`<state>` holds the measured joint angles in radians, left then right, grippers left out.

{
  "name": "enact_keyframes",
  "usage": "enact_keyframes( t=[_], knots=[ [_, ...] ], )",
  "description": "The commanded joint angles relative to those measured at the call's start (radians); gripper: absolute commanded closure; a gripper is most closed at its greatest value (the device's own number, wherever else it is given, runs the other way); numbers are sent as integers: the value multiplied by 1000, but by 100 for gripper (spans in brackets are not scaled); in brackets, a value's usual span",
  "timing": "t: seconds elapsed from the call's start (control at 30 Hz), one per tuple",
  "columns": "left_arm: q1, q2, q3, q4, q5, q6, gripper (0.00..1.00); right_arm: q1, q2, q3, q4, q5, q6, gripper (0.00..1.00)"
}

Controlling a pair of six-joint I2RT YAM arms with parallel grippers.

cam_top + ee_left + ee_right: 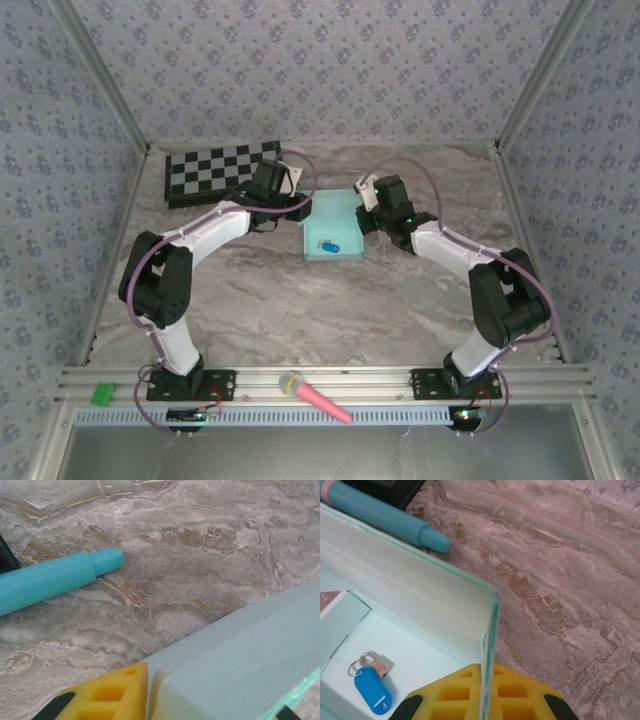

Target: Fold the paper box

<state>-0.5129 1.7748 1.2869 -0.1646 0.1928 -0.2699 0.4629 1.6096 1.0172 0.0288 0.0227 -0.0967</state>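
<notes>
Paper box (333,228): open-topped, sat between the two grippers, blue key tag (371,689) inside.
Right gripper (485,695): clamped tight on the box's wall.
Left gripper (300,208): at the opposite wall; grip couldn't be told.

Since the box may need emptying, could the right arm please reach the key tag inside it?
Probably, once it lets go: the right pincer is shut on a wall of the paper box, and the key tag lies uncovered inside.

a yellow finger (107,695) touches the box (240,665); a teal pen (55,577) lies apart on the marbled worktop (200,545).
</notes>
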Motion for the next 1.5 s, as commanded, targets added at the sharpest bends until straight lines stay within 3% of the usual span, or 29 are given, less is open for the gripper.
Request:
enact_keyframes(
  t=[0.0, 0.17, 0.57, 0.73, 0.97, 1.03, 1.2, 1.47],
  knots=[
    [-13, -10, 14, 80, -11, -50, 75, 20, -23, -26, 76, 98, 20, 98],
    [-24, 6, 30, 77, -38, -42, 76, 36, -20, -33, 101, 156, 23, 98],
    [-24, 25, 20, 50, -74, -3, 62, 38, -10, -51, 112, 149, 16, 98],
    [-25, 25, 5, 59, -99, 12, 50, 39, -7, -57, 111, 145, 9, 98],
    [-17, 40, 6, 70, -81, 50, 49, 39, -1, -60, 103, 125, -6, 99],
    [-11, 49, 9, 73, -62, 57, 49, 39, 0, -60, 102, 122, -7, 99],
    [3, 50, 8, 69, -42, 51, 65, 39, 6, -54, 100, 121, -2, 99],
    [1, 22, -23, 85, -42, 18, 78, 49, 5, -49, 112, 142, 60, 99]
  ],
)
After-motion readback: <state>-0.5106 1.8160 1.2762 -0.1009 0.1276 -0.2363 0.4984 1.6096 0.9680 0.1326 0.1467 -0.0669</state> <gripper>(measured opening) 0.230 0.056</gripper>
